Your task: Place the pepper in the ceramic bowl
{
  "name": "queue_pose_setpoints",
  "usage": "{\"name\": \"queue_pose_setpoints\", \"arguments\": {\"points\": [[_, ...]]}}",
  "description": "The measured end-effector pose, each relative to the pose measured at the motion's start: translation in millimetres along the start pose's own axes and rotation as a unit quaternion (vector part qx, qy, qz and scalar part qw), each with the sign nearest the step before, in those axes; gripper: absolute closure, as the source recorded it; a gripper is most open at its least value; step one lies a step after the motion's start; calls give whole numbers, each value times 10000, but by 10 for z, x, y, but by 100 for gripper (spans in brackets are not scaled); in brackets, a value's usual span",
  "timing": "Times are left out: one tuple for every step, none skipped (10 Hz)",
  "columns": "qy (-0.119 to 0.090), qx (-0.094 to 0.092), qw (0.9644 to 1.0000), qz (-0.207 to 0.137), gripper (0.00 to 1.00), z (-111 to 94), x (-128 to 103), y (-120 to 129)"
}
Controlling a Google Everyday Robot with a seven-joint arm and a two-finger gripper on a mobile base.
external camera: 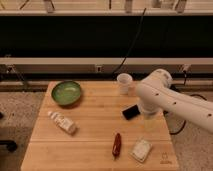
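The dark red pepper [116, 145] lies on the wooden table [95, 130] near its front edge, pointing roughly front to back. At the table's back left sits the round green ceramic bowl [66, 93], which has nothing in it. My white arm reaches in from the right. The gripper [148, 122] hangs at its end just right of a black phone [131, 112], up and to the right of the pepper. The gripper is open and holds nothing. It is far from the bowl.
A white paper cup [124, 83] stands at the back, just left of the arm. A small white bottle [62, 122] lies on its side at the left. A pale packet [141, 150] rests front right, beside the pepper. A black cable hangs behind the table.
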Motion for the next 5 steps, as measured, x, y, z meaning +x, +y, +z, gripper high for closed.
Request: {"name": "queue_pose_setpoints", "arguments": {"points": [[-9, 3, 9999, -116, 20, 8, -88, 0], [-30, 13, 9998, -220, 20, 18, -163, -6], [-27, 4, 9995, -322, 20, 30, -194, 11], [-43, -10, 9988, -495, 20, 60, -241, 40], [-56, -15, 9979, -646, 20, 82, -285, 45]]}}
